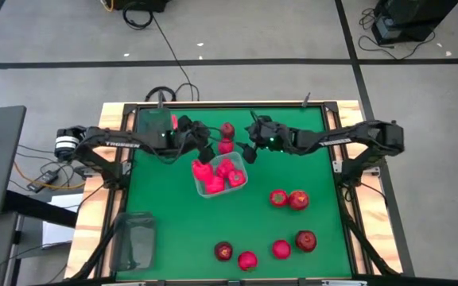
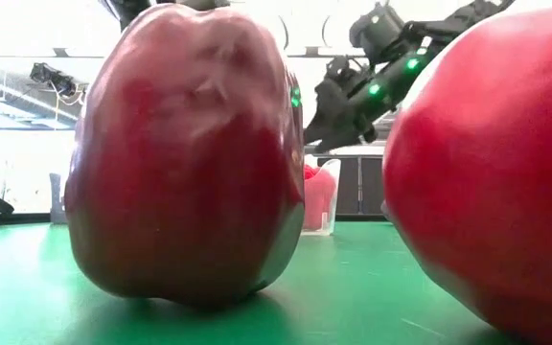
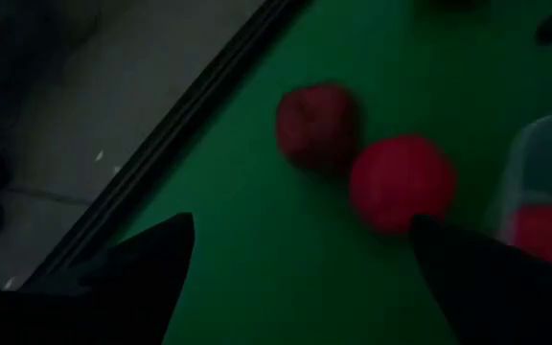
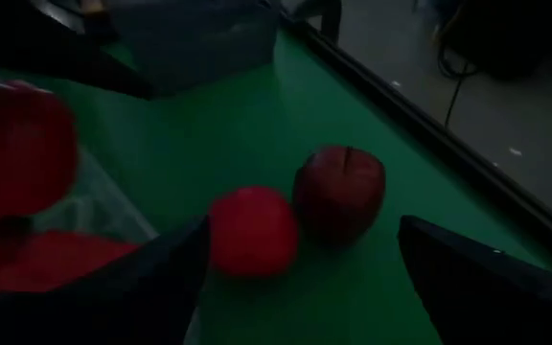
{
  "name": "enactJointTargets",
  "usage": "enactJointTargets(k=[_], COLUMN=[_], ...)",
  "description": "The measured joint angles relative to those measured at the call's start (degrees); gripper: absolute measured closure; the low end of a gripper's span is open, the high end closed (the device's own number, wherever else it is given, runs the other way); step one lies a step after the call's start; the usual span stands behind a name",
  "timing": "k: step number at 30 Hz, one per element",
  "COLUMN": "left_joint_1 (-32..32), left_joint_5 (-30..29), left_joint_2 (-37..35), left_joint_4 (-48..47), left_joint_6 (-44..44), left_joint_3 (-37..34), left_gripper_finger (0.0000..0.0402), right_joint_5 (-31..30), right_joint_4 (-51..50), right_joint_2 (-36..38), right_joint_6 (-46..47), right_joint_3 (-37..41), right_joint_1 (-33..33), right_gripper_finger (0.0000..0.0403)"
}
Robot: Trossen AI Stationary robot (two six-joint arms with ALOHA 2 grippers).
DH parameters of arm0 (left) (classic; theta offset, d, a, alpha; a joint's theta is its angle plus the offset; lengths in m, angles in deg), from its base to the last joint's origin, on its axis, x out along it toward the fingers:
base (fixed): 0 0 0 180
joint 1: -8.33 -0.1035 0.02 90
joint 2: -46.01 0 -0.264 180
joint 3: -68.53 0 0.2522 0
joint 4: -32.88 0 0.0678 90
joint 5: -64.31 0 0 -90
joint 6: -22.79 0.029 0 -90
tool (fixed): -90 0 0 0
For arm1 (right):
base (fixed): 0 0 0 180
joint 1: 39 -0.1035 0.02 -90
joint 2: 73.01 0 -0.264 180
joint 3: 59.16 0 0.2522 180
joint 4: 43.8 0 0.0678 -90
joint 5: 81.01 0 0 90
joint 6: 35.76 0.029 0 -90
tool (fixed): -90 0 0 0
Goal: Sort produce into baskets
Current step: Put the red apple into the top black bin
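High view shows the clear basket (image 1: 221, 176) in the middle of the green table (image 1: 308, 238), already holding a heap of bright red peppers (image 1: 215, 175). Just beyond its far rim sit a dark apple (image 1: 227, 129) and a round red fruit (image 1: 226, 146), touching each other; in the left wrist view the same apple (image 3: 318, 125) and red fruit (image 3: 402, 182) lie ahead of that arm's spread fingers. The left gripper (image 1: 205, 147) hangs over the table just beside this pair, jaws apart and holding nothing. The right gripper (image 1: 248, 151) hovers on the pair's other side, near the basket's far corner, also parted and empty, as its wrist view shows with the apple (image 4: 341, 192) between its fingers. Still loose are two red pieces (image 1: 289, 199) toward the right and four more along the near edge: a dark apple (image 1: 223, 251), two round red ones (image 1: 247, 260), and another dark apple (image 1: 305, 240). One grey basket (image 1: 153, 121) stands at the far left corner, another (image 1: 134, 241) at the near left; I cannot make out anything in either. By my reckoning the peppers are sorted, while roughly eight pieces remain, so the job looks under half done.
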Motion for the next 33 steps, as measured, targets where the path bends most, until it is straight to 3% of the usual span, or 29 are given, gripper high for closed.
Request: enactJointTargets(k=[4, 11, 19, 23, 30, 33], left_joint_1=[-1.6, -1.81, -1.31, -0.65, -1.54, -4.69], left_joint_5=[0.67, 6.29, 10.16, 10.3, 10.12, 13.96], left_joint_2=[0.66, 3.43, 4.37, 4.43, 4.43, 4.43], left_joint_4=[-0.24, 0.79, 1.94, 4.52, 9.04, 11.23], left_joint_6=[-0.81, -1.74, -1.55, -0.28, 5.11, 8.03], left_joint_3=[0.04, 0.09, 0.11, 0.04, 1.61, 3.45], left_gripper_finger=[0.0009, 0.0009, 0.0009, 0.0009, 0.0009, 0.0009], right_joint_5=[0.23, 5.78, 14.86, 11.45, -0.75, -1.68], right_joint_4=[2.04, 1.02, -9.0, -13.75, -20.8, -21.34], right_joint_2=[-4.11, -8.26, -5.71, -1.82, 5.97, 9.55], right_joint_6=[-0.86, -2.4, -0.04, 0.88, 2.1, 2.82], right_joint_3=[-1.33, -1.58, -1.58, -1.58, -1.55, -1.55], right_joint_1=[1.06, 1.26, -1.28, -4.83, -9.04, -9.2], right_gripper_finger=[0.0056, 0.0056, 0.0056, 0.0056, 0.0056, 0.0056])
